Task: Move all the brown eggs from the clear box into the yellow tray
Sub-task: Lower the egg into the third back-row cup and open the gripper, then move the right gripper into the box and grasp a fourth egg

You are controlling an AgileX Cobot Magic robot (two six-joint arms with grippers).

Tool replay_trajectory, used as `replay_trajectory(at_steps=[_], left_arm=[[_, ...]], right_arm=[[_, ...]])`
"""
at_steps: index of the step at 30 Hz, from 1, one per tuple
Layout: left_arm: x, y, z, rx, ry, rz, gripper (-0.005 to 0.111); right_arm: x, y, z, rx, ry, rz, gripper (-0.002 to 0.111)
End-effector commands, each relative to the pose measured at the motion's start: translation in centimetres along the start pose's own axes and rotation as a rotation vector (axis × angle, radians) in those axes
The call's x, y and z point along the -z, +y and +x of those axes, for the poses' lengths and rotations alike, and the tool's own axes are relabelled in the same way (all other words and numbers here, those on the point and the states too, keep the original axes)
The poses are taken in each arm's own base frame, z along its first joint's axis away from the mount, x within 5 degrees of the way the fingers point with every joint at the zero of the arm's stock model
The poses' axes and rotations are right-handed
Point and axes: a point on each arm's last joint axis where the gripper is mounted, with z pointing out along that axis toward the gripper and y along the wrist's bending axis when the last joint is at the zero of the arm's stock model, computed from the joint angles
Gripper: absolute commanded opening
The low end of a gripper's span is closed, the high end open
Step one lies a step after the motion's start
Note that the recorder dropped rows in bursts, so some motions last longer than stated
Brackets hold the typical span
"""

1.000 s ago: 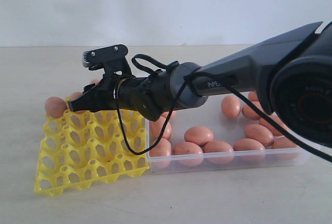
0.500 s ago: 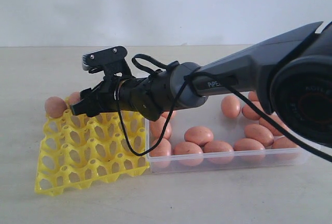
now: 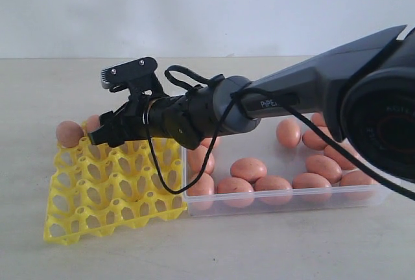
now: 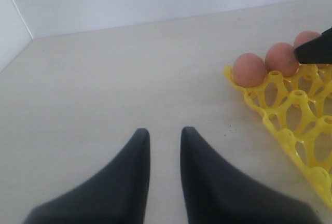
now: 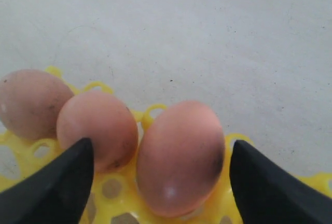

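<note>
Beige tabletop and a pale wall frame the exterior view. On the table the yellow tray (image 3: 113,186) sits against the clear box (image 3: 285,201), presumably so each carry is short. The right gripper (image 3: 104,128) reaches across to the tray's far edge, where two eggs (image 3: 69,133) show; many more eggs (image 3: 249,168) lie in the box, so most of the task remains.

From the left wrist, the left gripper (image 4: 165,146) hangs over bare table beside the tray (image 4: 290,125), its fingers slightly parted and empty, probably parked clear of the work.

From the right wrist, the fingers (image 5: 57,182) stand wide on either side of a seated egg (image 5: 179,156), touching nothing. It looks just released into a cup beside two others.
</note>
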Motion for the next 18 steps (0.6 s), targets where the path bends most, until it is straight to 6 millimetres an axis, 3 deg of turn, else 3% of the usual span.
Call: replay_trajectory(at_steps=[1,9,12,16,18], left_arm=[[0.0,0.0,0.0,0.004,-0.005,0.0,0.022],[0.0,0.0,0.0,0.004,-0.005,0.0,0.022],[0.0,0.0,0.0,0.004,-0.005,0.0,0.022],[0.0,0.0,0.0,0.004,-0.005,0.0,0.022],[0.0,0.0,0.0,0.004,-0.005,0.0,0.022]], right_arm=[[1.9,0.3,-2.7,0.036,-0.034,-0.002,0.07],[5.8,0.8,-6.8,0.083,-0.057,0.008,0.068],[6.9,0.8,-7.1,0.082,0.011,0.026,0.049],[7.6,0.6,-6.3,0.093,0.146,0.055,0.006],[7.9,0.5,-6.0,0.098,0.204,0.066,0.0]])
